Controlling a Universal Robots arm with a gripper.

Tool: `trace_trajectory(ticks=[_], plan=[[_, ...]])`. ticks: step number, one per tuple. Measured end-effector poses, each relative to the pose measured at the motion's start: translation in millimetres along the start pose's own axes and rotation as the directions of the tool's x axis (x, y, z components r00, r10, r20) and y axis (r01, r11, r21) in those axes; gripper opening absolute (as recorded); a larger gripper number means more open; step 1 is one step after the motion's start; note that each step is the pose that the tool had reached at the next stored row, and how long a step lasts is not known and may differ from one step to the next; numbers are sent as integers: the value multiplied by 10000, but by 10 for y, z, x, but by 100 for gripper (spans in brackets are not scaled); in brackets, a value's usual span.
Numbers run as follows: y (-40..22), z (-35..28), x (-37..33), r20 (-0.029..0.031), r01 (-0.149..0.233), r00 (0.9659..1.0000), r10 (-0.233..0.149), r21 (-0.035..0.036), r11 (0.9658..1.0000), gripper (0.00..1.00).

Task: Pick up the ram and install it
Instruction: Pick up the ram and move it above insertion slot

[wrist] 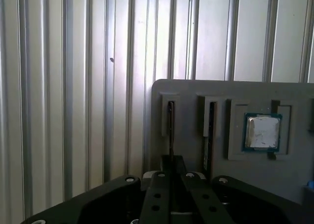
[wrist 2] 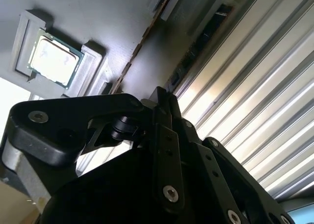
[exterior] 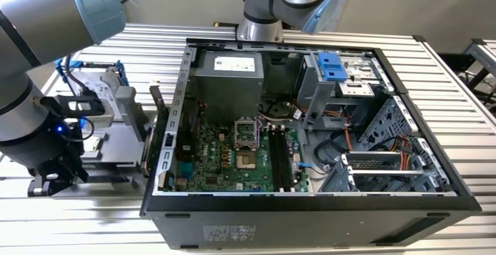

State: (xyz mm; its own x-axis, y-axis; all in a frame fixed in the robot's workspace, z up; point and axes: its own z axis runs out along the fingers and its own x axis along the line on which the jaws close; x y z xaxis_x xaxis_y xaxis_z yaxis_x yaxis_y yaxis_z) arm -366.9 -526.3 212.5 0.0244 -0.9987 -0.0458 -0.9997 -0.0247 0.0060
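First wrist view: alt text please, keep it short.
The gripper sits at a grey holder tray, lined up with a slot where the ram stands on edge. Beside it are a second slotted stick and a square silver processor chip; the tray rests on a ribbed metal table.

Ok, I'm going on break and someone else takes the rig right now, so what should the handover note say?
Gripper: low over the grey tray, apparently shut on the outer ram stick, which stands in its tray slot.
Done: stick reached, not yet lifted.
Left: lifting it out and seating it in the open computer, whose memory slots look empty.
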Motion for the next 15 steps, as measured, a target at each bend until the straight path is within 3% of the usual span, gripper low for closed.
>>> trace_trajectory(ticks=[15], plan=[[1,-214,-9,0,1,10000,-1,1,10000,0]])
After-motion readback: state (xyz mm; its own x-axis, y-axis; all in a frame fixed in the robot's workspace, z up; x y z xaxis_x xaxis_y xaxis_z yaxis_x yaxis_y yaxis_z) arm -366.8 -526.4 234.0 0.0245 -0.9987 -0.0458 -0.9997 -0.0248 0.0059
